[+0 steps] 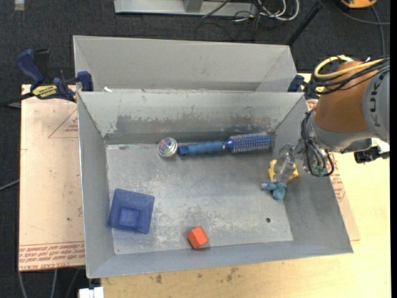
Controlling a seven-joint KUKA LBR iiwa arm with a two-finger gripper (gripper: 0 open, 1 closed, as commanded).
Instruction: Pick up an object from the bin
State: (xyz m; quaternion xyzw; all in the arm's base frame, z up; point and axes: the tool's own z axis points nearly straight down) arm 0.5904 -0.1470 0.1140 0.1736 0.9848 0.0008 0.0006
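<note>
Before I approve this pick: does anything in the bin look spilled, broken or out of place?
Nothing stands out. The blue hairbrush lies along the back wall, a shiny ball at its handle end; the blue square tub, orange block and a small blue-and-yellow thing by the gripper lie apart, unbroken.

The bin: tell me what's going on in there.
The arm reaches into the grey bin from the right. Its gripper is down by the right wall, over a small blue and yellow thing; a hold on it cannot be made out. A blue hairbrush and a small shiny ball lie along the far wall, a blue square cup front left, an orange block near the front.
</note>
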